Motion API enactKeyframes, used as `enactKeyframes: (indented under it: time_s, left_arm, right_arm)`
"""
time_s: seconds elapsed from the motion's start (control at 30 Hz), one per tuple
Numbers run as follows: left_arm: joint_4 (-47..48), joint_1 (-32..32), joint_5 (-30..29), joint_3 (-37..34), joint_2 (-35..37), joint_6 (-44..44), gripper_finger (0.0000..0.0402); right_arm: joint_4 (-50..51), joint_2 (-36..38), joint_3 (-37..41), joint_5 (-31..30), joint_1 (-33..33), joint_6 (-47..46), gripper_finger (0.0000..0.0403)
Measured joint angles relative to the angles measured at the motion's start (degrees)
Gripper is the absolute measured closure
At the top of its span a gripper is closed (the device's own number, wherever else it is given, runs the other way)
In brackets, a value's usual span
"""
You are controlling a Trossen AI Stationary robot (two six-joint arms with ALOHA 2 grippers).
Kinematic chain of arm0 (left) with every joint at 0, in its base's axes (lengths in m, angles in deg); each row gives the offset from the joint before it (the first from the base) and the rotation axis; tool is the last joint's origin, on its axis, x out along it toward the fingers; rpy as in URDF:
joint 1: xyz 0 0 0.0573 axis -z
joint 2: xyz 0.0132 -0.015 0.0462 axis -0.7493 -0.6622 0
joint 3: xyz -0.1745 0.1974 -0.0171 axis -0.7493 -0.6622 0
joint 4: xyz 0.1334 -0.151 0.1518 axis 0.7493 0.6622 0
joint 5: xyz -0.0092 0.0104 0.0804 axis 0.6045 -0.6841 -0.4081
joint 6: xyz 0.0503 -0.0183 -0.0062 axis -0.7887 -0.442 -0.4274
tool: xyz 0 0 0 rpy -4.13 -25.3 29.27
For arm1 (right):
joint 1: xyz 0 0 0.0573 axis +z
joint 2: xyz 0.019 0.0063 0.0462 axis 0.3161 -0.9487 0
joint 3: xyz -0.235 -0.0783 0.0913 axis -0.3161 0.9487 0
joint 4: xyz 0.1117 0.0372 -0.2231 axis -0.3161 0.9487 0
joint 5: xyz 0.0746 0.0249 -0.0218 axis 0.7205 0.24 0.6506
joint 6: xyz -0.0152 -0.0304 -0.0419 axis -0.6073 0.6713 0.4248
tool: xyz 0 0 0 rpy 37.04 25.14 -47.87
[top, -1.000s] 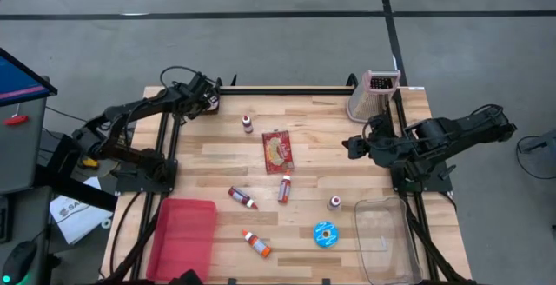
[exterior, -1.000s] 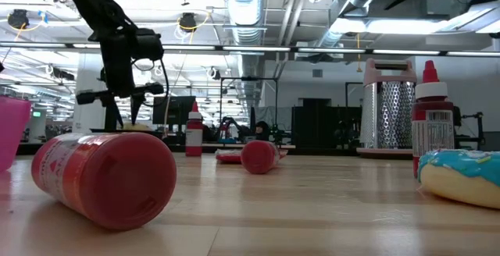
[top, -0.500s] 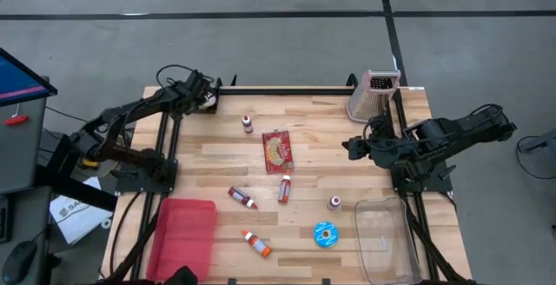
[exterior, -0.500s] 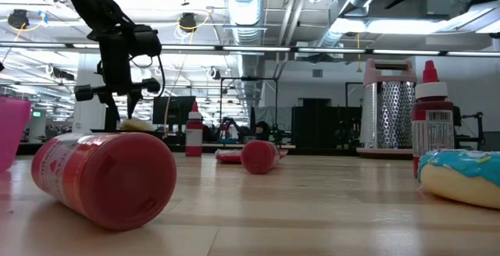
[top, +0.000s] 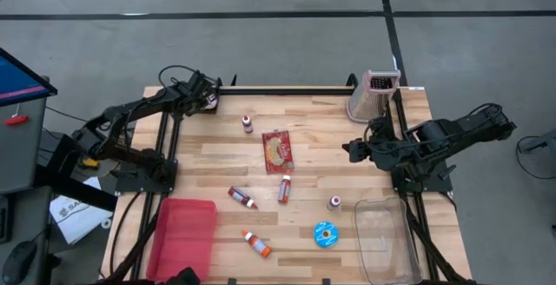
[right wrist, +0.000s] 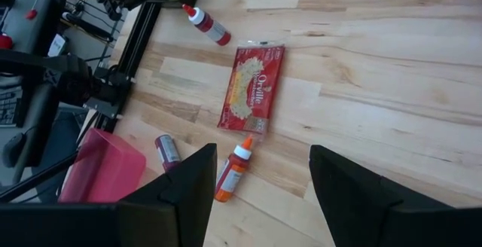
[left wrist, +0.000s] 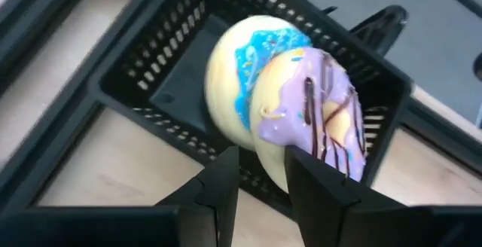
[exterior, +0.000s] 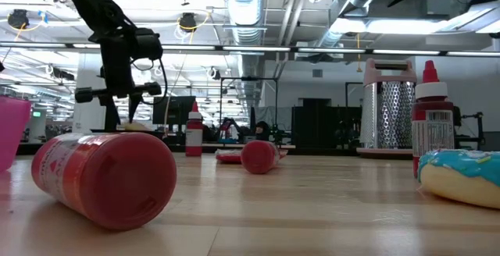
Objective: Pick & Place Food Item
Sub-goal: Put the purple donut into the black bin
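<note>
My left gripper [left wrist: 260, 160] is at the table's far left corner [top: 207, 101], shut on a purple-iced doughnut [left wrist: 316, 111] above a black wire basket [left wrist: 151, 59]. A blue-iced doughnut [left wrist: 233, 74] stands on edge in the basket, right behind the purple one. In the low view the left gripper [exterior: 129, 92] points down. My right gripper [right wrist: 260, 157] hovers open over the table's right side [top: 350, 146] with nothing between its fingers. My left gripper pinches the purple doughnut's rim [left wrist: 267, 157] between its two fingers, which slant down from above. The doughnut stands on edge, iced face out, against the blue doughnut. Whether it rests on the basket floor I cannot tell.
A popcorn packet [top: 278, 150] lies mid-table among several small sauce bottles [top: 284, 188]. Another blue doughnut [top: 326, 234] lies near the front. A metal grater [top: 373, 94] stands far right, a red bin [top: 182, 237] near left, a clear bin [top: 387, 237] near right.
My left gripper has turned a little at the wrist over the basket while staying in place, still shut on the purple doughnut.
</note>
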Motion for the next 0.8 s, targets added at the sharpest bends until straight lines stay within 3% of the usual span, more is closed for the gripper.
enactKeyframes:
  time_s: [0.8]
  left_arm:
    - [2.8, -1.1, 1.2, 0.0, 0.0, -3.7, 0.0296]
  right_arm:
    - [-0.4, 0.0, 0.0, -0.8, 2.3, -1.2, 0.0198]
